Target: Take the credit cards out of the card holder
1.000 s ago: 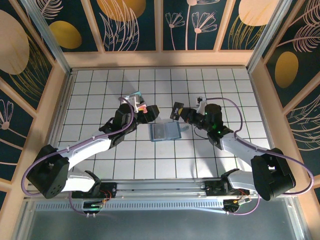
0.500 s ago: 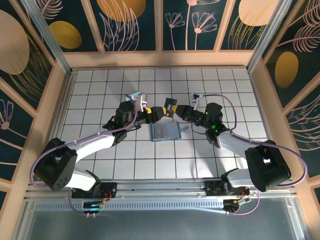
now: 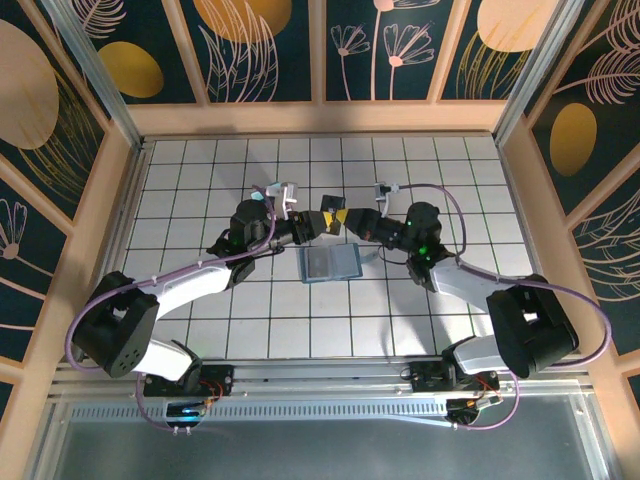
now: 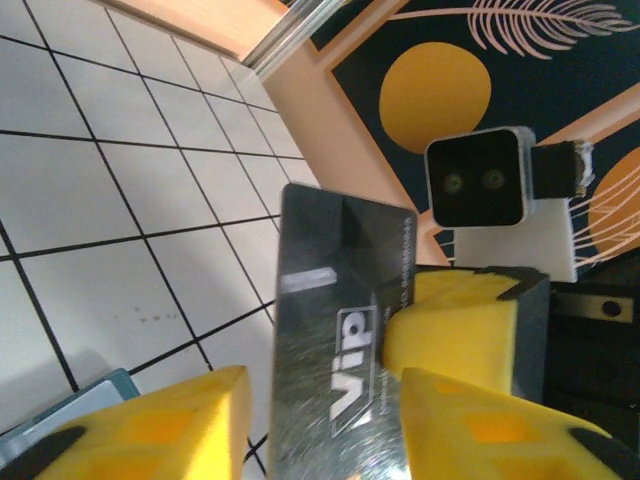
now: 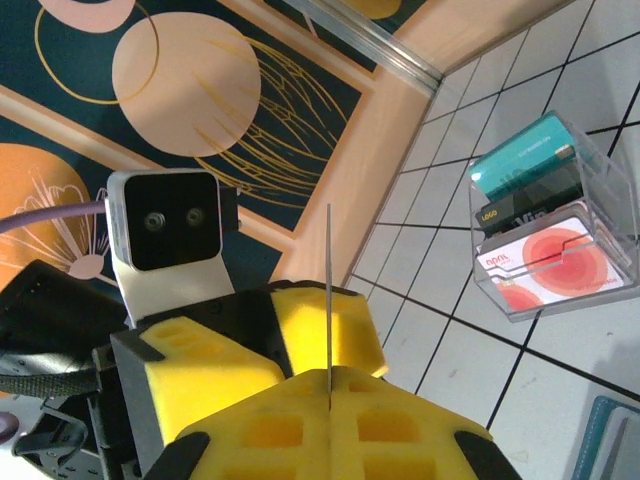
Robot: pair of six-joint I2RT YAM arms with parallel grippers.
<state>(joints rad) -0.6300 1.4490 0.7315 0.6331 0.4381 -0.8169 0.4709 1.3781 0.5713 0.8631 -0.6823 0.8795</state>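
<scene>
Black credit card (image 4: pixel 340 340), pinched edge-on in the right hand (image 5: pixel 328 340), sits between part-open pads (image 4: pixel 160 425) of the left hand (image 4: pixel 322 388).

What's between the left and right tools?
A black VIP card: right tool pinches it, left tool straddles it. Clearest in left wrist view.

Right gripper (image 3: pixel 352 220) carried black card (image 3: pixel 333 215) leftward beyond card holder (image 3: pixel 330 264); left gripper (image 3: pixel 318 224) came to meet it, jaws narrowing around card.

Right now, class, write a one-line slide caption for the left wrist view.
Handover: black VIP card, pinched by the right gripper, between the yellow fingers of the left gripper, not yet clamped.
</scene>
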